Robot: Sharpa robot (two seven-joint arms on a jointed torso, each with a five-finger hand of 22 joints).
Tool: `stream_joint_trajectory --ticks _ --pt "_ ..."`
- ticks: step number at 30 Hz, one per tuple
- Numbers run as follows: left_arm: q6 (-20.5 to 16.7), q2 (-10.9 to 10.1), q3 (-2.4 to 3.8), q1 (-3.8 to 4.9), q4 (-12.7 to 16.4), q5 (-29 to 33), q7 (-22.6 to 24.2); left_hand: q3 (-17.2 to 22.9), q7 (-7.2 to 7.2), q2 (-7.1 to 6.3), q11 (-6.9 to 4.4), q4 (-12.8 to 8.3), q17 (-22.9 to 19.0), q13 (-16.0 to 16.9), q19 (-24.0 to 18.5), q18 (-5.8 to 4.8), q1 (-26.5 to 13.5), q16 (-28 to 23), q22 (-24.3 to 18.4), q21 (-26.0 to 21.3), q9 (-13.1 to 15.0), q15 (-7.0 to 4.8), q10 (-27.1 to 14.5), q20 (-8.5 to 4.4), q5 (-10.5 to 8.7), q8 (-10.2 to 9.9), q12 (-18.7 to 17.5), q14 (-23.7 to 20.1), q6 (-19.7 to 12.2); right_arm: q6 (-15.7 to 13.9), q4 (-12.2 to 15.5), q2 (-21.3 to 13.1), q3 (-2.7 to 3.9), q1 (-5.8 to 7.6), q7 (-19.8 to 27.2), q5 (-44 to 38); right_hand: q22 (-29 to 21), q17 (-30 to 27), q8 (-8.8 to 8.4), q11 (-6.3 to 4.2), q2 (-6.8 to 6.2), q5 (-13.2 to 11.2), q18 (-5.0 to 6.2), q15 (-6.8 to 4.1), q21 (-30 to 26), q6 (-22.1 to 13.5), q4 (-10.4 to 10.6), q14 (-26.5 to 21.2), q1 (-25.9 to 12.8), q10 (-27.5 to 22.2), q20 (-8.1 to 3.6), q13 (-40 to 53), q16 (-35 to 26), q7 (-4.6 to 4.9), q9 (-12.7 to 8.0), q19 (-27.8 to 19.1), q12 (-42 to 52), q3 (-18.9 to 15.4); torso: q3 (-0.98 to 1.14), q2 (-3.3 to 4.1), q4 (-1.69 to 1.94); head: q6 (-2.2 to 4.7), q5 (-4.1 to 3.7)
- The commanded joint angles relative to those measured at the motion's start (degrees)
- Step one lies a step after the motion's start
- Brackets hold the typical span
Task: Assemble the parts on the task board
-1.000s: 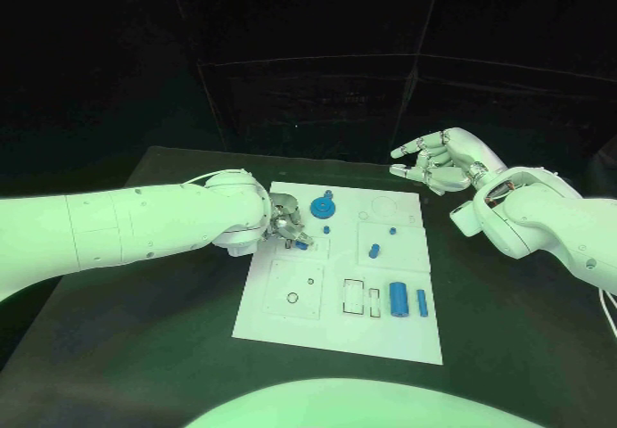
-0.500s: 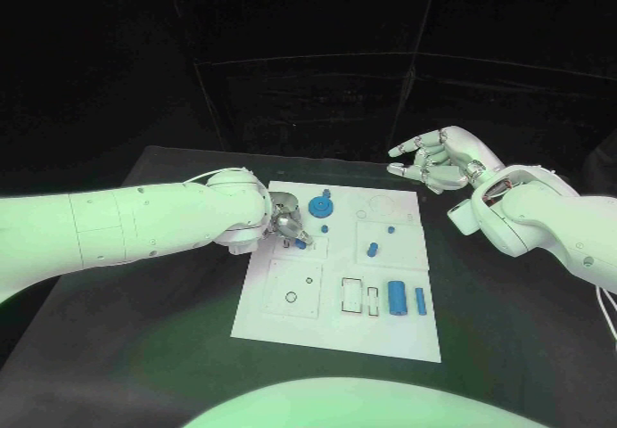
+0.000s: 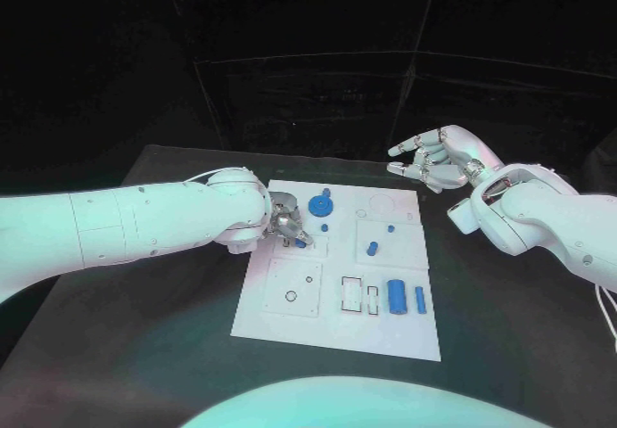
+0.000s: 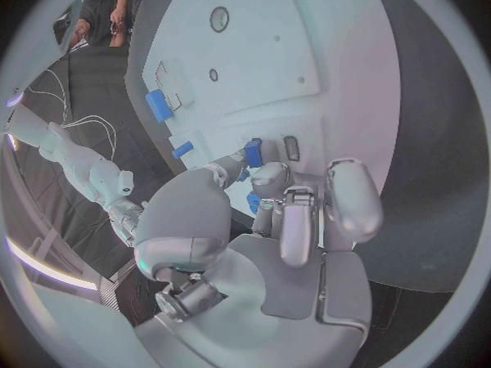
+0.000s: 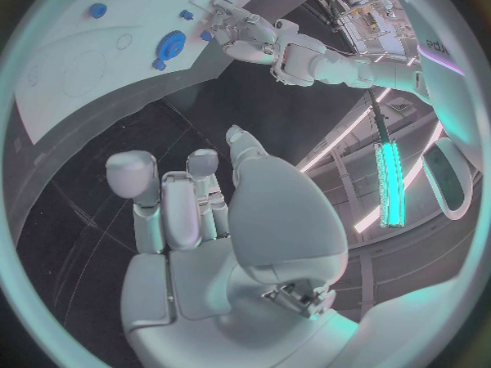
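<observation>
Only "edi" lettering, partly legible.

White rectangular task board lying flat mid-desk, blue round disc part near its far edge, small blue pegs mid-board, blue cylinder and slim bar lying side by side near its right edge

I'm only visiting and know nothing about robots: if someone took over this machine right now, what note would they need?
Left hand: pinches a small blue part at the left edge of the white task board.
Right hand: holds nothing, fingers apart, raised beyond the board's far right corner.
On the board: a round blue disc at the far end, a blue cylinder and a thin blue bar near the right edge.
Left to do: several outlined slots are unfilled.
</observation>
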Motion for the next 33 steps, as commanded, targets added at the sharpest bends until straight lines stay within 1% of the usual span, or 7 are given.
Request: stream_joint_trajectory --ticks 1,9,14,19,22,28,33 --pt "1.1 0.1 -0.13 -0.15 0.1 -0.1 -0.3 -0.1 0.14 0.17 -0.13 0.5 15.1 0.1 0.2 -0.81 -0.9 0.2 0.3 0.4 0.1 -0.42 0.4 -0.2 -0.11 0.4 0.2 5.8 0.5 0.3 0.1 0.0 0.03 0.11 0.0 0.2 0.0 0.0 0.22 -0.07 0.4 0.3 0.26 -0.42 -0.3 0.1 0.1 1.9 -0.1 -0.3 -0.18 -0.1 -0.2 -0.22 -0.1 -0.1 -0.4 -0.2 -0.03 0.0 -0.01 0.07 0.02" --pt "0.6 0.1 -0.12 -0.15 0.0 -0.1 -0.2 -0.4 -0.04 0.75 -0.3 1.8 15.1 0.6 0.5 -0.94 -2.4 0.2 1.0 0.8 0.3 -0.56 0.9 -0.35 -0.1 0.6 0.6 5.8 0.8 0.3 0.0 0.0 0.03 0.11 0.0 0.2 0.0 0.0 0.22 -0.07 0.4 0.3 0.26 -0.42 -0.3 0.1 0.1 1.9 -0.1 -0.3 -0.18 -0.1 -0.2 -0.22 -0.1 -0.1 -0.4 -0.2 -0.03 0.03 -0.03 0.11 -0.03" --pt "0.4 0.2 -0.12 -0.15 -0.2 -0.1 -0.2 -0.6 -0.06 0.82 -0.32 2.2 15.1 0.7 0.6 -0.98 -3.0 0.2 1.2 1.0 0.3 -0.59 1.0 -0.39 -0.11 0.7 0.7 5.8 0.8 0.3 0.0 0.1 0.03 0.11 0.0 0.2 0.0 0.0 0.22 -0.07 0.4 0.3 0.26 -0.42 -0.3 0.1 0.1 1.9 -0.1 -0.3 -0.18 -0.1 -0.2 -0.22 -0.1 -0.1 -0.4 -0.2 0.0 0.02 -0.01 0.0 -0.08" --pt "0.3 0.4 -0.11 -0.14 -0.4 -0.1 -0.2 -0.9 -0.07 0.71 -0.33 2.8 15.1 0.8 0.6 -0.99 -3.8 0.2 1.3 1.0 0.4 -0.61 1.1 -0.42 -0.11 0.8 0.8 5.8 0.9 0.3 0.0 0.1 0.03 0.11 0.0 0.2 0.0 0.0 0.22 -0.07 0.4 0.3 0.26 -0.42 -0.3 0.1 0.1 1.9 -0.1 -0.3 -0.18 -0.1 -0.2 -0.22 -0.1 -0.1 -0.4 -0.2 -0.02 -0.01 0.01 0.01 -0.11" --pt "0.2 0.5 -0.11 -0.14 -0.5 -0.1 -0.2 -1.6 -0.06 0.54 -0.32 3.6 15.1 0.9 0.6 -1.04 -4.8 0.2 1.5 1.2 0.4 -0.61 1.2 -0.43 -0.13 0.9 0.9 5.8 1.0 0.3 -0.1 0.1 0.03 0.11 0.1 0.2 -0.3 -0.1 0.25 -0.06 0.41 0.3 0.29 -0.42 -0.4 0.1 0.1 1.9 -0.2 -0.4 -0.18 -0.2 -0.3 -0.21 -0.1 -0.2 -0.5 -0.2 -0.01 0.01 0.02 0.02 -0.14" --pt "0.3 0.7 -0.11 -0.14 -0.8 -0.1 -0.2 -3.0 -0.07 -0.06 -0.32 4.6 15.1 1.1 0.7 -1.09 -6.3 0.2 1.9 1.4 0.5 -0.61 1.4 -0.44 -0.13 1.0 1.1 5.8 1.2 0.4 -0.1 0.1 0.03 0.11 0.1 0.2 -0.3 -0.2 0.31 -0.03 0.29 0.3 0.29 -0.41 -0.5 0.1 0.3 1.9 -0.6 -0.4 -0.18 -0.3 -0.4 -0.19 -0.1 -0.2 -0.6 -0.5 0.0 0.02 -0.04 -0.03 -0.15" --pt "0.3 0.7 -0.1 -0.14 -0.9 -0.1 -0.2 -4.2 -0.12 -0.4 -0.35 5.2 15.1 1.1 0.7 -1.09 -7.0 0.2 2.0 1.4 0.6 -0.63 1.5 -0.46 -0.13 1.1 1.1 5.8 1.3 0.4 -0.1 0.1 0.03 0.11 0.1 0.2 -0.5 -0.2 0.33 -0.02 0.24 0.3 0.32 -0.4 -0.6 0.0 0.4 1.9 -0.8 -0.5 -0.17 -0.3 -0.4 -0.19 -0.1 -0.3 -0.6 -0.6 -0.01 0.0 0.02 -0.13 -0.19"
